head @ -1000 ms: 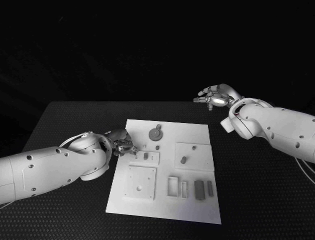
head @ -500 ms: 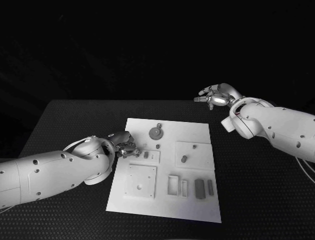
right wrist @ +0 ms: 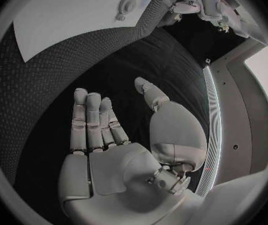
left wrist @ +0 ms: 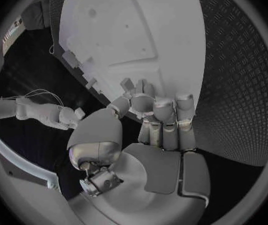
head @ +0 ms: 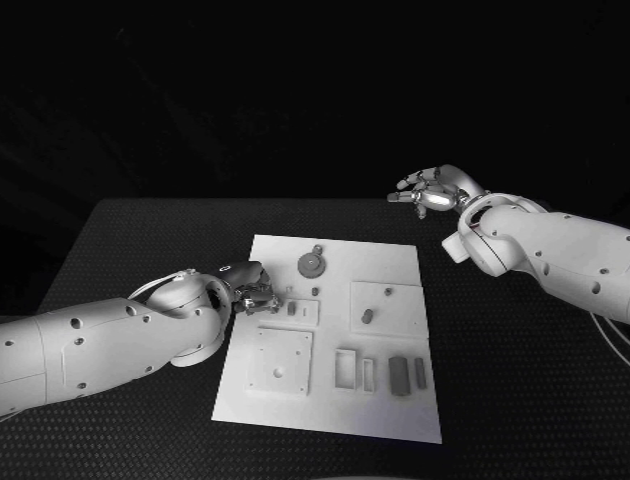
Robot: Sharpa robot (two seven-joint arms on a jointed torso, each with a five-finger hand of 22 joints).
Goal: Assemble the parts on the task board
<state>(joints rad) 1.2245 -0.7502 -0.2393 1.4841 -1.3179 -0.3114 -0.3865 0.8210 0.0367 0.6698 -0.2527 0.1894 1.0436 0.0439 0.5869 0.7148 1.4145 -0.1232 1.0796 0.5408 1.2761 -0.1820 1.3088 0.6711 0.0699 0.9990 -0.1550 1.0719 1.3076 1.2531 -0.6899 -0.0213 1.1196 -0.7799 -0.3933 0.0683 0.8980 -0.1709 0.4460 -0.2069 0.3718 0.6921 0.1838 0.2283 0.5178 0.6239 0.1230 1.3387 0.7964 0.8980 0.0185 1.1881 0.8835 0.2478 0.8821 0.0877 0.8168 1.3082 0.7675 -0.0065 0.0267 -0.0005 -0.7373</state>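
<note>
Head view: one white task board (head: 337,400) mid-table, carrying several small grey parts: a round one with a stem (head: 311,265) near the far edge, a small slug (head: 367,316) in a square recess, two upright bars (head: 399,377) by the near right corner. Over the board's left edge, left hand (head: 253,292) with fingers curled in tight; cannot tell whether anything sits between them. Well beyond the board's far right corner, right hand (head: 431,191) raised, fingers apart and holding nothing. Against a second ago: left hand moved slightly farther in over the board; right hand unmoved. No readable writing anywhere.
</note>
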